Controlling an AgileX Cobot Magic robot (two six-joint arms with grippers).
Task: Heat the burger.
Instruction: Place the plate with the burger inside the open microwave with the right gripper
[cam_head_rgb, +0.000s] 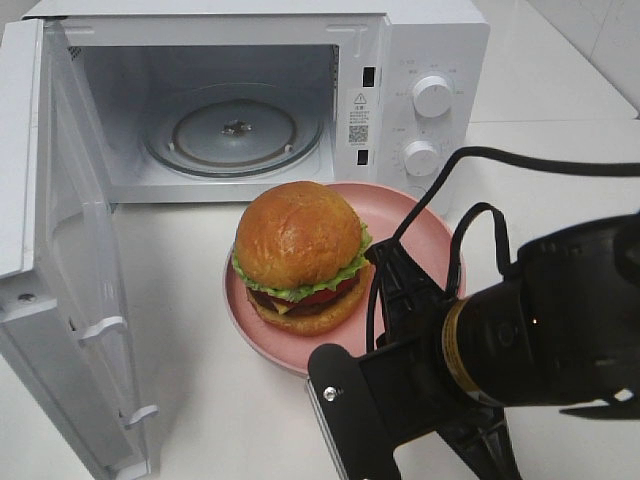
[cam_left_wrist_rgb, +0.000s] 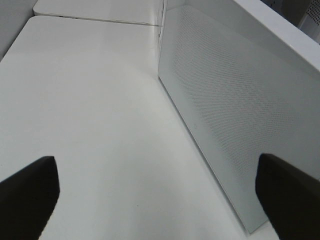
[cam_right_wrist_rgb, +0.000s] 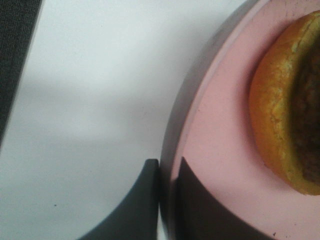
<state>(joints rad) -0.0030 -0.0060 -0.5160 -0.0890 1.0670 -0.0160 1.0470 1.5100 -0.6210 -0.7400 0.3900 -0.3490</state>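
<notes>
The burger (cam_head_rgb: 300, 255), with a glossy brown bun, green lettuce and red tomato, sits on a round pink plate (cam_head_rgb: 425, 235) held just above the white table, just in front of the open microwave (cam_head_rgb: 430, 60). My right gripper (cam_head_rgb: 385, 262) reaches in from the front right and meets the plate's near rim. In the right wrist view the right gripper (cam_right_wrist_rgb: 167, 185) is shut on the plate's rim (cam_right_wrist_rgb: 220, 150), and the bun's edge (cam_right_wrist_rgb: 280, 115) shows beyond it. My left gripper (cam_left_wrist_rgb: 157, 195) is open, empty, and out of the exterior high view.
The microwave door (cam_head_rgb: 70, 250) is swung wide open to the left, and its glass turntable (cam_head_rgb: 235, 130) is bare. In the left wrist view the door's perforated panel (cam_left_wrist_rgb: 235, 110) stands close beside the left gripper, over the white tabletop (cam_left_wrist_rgb: 90, 110).
</notes>
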